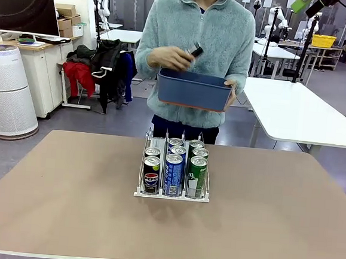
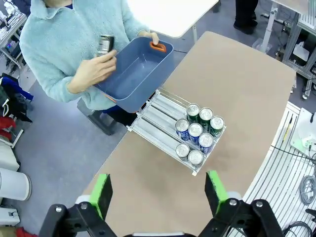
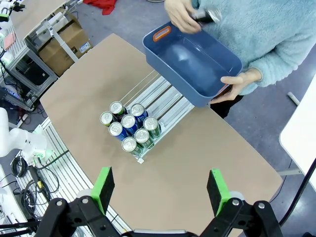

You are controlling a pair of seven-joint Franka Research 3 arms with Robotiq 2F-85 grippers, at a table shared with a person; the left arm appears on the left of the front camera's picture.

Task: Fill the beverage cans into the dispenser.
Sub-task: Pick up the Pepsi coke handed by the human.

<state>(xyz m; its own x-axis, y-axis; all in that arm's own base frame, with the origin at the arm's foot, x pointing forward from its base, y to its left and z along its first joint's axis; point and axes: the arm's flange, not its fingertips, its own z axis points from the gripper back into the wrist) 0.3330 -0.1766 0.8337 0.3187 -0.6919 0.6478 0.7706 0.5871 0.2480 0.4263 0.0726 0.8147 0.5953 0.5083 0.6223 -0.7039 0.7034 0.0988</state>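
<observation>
Apart: left tool [image 2: 158, 191], right tool [image 3: 160, 186]; wrist views show eight cans [image 2: 195, 131] from above, front their labels

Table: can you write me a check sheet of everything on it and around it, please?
Surface: brown table, bare around the rack.
Job's things: dispenser holds two black Pepsi cans, three blue cans and three green cans. The person's hand holds another can beside an empty dark blue bin.
Clutter: nothing seen.
Tools: left tool and right tool are open, high above the table, holding nothing.
Cables: cables coil beside the table.
Surroundings: air purifier, clothes, white tables.
</observation>
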